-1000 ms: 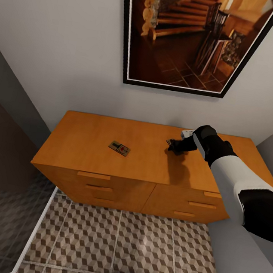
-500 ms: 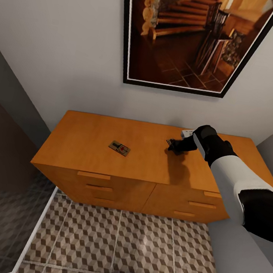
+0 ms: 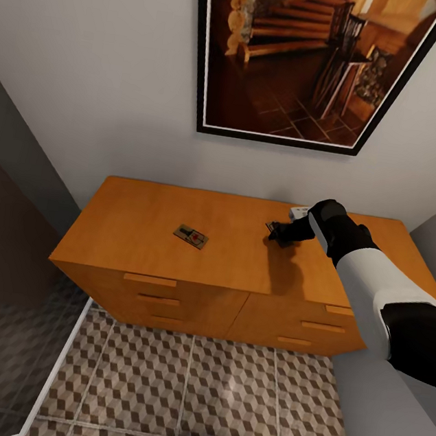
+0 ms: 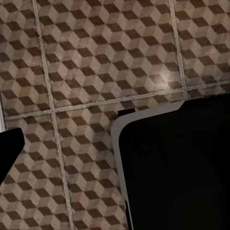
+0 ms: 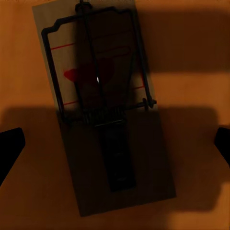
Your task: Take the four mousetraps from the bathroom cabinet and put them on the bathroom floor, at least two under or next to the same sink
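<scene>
Right wrist: flat wooden mousetrap, dark wire.

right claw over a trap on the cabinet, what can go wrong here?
1. The right claw is open, fingertips wide of the flat trap; closing may just skid it across the cabinet instead of gripping.
2. The trap lies skewed to the fingers, so a grip could catch a corner and twist it.
3. A second trap lies apart to the side; a wide sweep could knock it to the floor.
</scene>
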Motion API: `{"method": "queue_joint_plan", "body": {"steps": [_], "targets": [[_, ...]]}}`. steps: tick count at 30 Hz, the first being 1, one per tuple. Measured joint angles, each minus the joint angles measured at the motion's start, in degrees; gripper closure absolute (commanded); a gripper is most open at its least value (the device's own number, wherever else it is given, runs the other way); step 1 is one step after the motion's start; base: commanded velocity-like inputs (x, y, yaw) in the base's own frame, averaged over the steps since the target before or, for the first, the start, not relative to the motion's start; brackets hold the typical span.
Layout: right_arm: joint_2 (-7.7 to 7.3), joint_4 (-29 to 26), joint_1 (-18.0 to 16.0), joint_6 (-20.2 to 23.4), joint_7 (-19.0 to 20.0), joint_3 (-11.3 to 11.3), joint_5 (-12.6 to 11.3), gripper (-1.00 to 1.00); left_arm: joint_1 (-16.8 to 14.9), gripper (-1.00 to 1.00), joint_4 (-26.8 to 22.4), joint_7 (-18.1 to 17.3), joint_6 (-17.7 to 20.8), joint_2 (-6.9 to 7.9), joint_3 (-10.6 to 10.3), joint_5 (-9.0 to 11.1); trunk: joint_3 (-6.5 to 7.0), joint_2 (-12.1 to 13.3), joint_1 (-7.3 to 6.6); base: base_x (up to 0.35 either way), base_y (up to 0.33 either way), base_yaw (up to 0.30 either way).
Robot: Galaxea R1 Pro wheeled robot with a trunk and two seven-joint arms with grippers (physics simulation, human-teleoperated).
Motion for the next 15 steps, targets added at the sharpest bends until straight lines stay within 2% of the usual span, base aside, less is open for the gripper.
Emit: {"method": "queue_joint_plan", "body": {"steps": [10,11,15], "targets": [[0.0,0.0,0.0,0.0,0.0,0.0,0.0,-1.0,0.0,-1.0,0.0,0.0,0.0,-0.01,0.0,0.0,0.0,0.0,0.0,0.0,0.0,0.0],[0.0,-0.1,0.0,0.0,0.0,0.0,0.0,1.0,0.0,-1.0,0.0,0.0,0.0,0.0,0.0,0.0,0.0,0.0,0.0,0.0,0.0,0.0],[-0.02,0.0,0.0,-0.2,-0.1,0.1,0.6,1.0,0.0,-1.0,0.0,0.0,0.0,-0.01,0.0,0.0,0.0,0.0,0.01,0.0,0.0,0.0]]}}
